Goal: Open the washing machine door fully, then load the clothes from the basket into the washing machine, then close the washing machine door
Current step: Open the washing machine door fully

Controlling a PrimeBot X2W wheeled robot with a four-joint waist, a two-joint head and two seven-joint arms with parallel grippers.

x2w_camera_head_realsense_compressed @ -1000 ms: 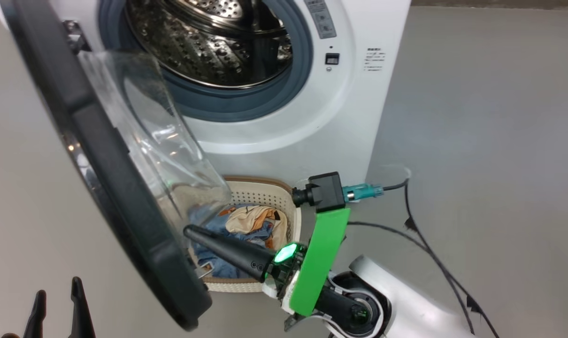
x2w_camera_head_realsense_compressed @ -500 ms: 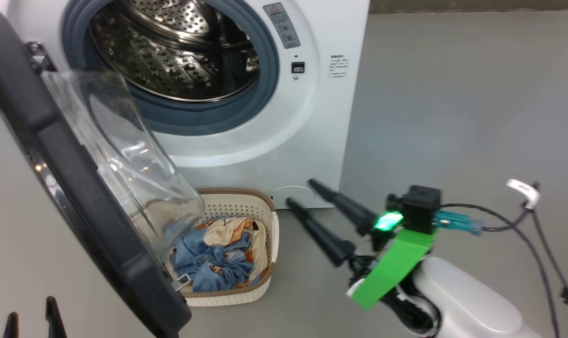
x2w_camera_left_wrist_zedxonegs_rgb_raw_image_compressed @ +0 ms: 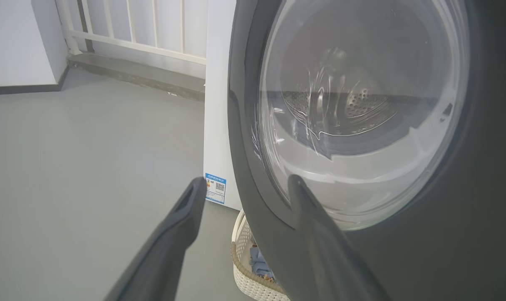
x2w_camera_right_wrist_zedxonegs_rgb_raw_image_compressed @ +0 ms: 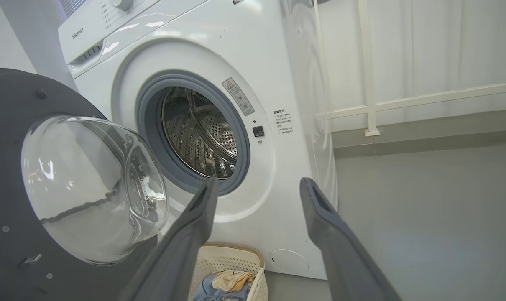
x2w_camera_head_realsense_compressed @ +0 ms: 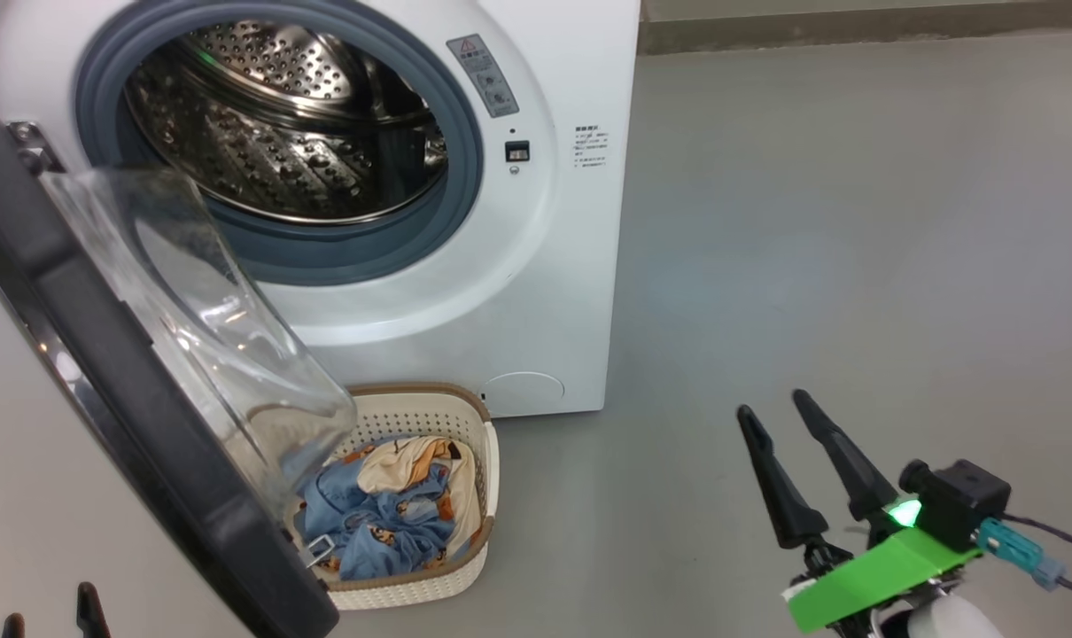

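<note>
My right tool (x2w_camera_head_realsense_compressed: 773, 406) has drawn away from the open door. A second ago its dark fingers were above the clothes (x2w_camera_head_realsense_compressed: 385, 527), at the door's edge. Half a second ago they were beside the basket, at the foot of the washing machine (x2w_camera_head_realsense_compressed: 536, 292). Now they point upward over bare floor (x2w_camera_head_realsense_compressed: 811, 221) near the lower right corner of the head view, well apart from the basket. The fingers stand apart and carry nothing. The head camera has also swung, so the machine's shift toward the left belongs to the view, not to the machine.

The clothes are still in the basket: a blue heap with a cream and orange patch on top. The basket sits on the floor just beside the machine's lower front edge. The drum (x2w_camera_head_realsense_compressed: 279, 151) looks bare of laundry from here. The washing machine door (x2w_camera_head_realsense_compressed: 84, 354) hangs open on the left, with its glass bowl (x2w_camera_head_realsense_compressed: 217, 301) overhanging the basket's left side.

My left tool (x2w_camera_left_wrist_zedxonegs_rgb_raw_image_compressed: 245, 186) is also spread and empty. In its wrist view one finger crosses the door's black rim, though I cannot tell whether it touches.

My reading — the reach came away without a garment, so loading has not begun. It needs another attempt, and that overhanging glass narrows the way in.
</note>
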